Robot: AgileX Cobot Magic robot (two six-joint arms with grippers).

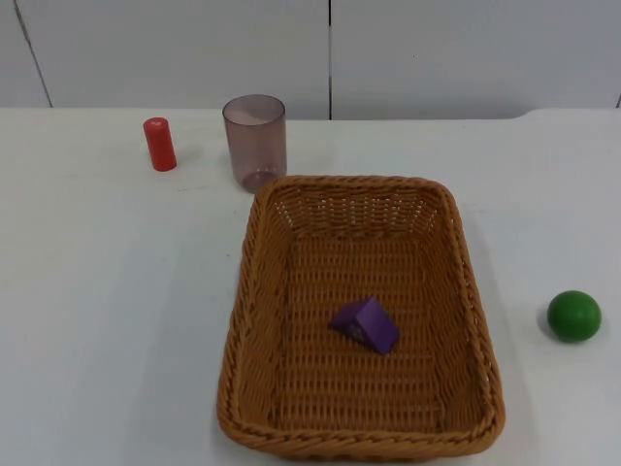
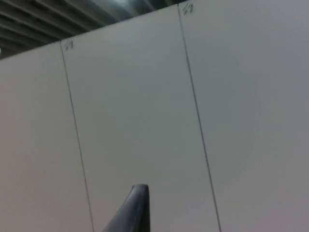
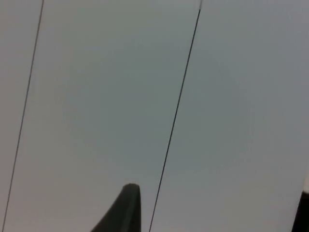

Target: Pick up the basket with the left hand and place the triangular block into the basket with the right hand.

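Top view: purple triangular block (image 1: 365, 324) tilted diagonally

Bright, even overhead light, soft short shadows beside the cup (image 1: 255, 139) and green ball (image 1: 573, 316).

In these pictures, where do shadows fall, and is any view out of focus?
Top view: soft even light, faint shadows beside the green ball and red cylinder. Both wrist views: soft focus, facing the grey partition wall, one dark fingertip blurred.
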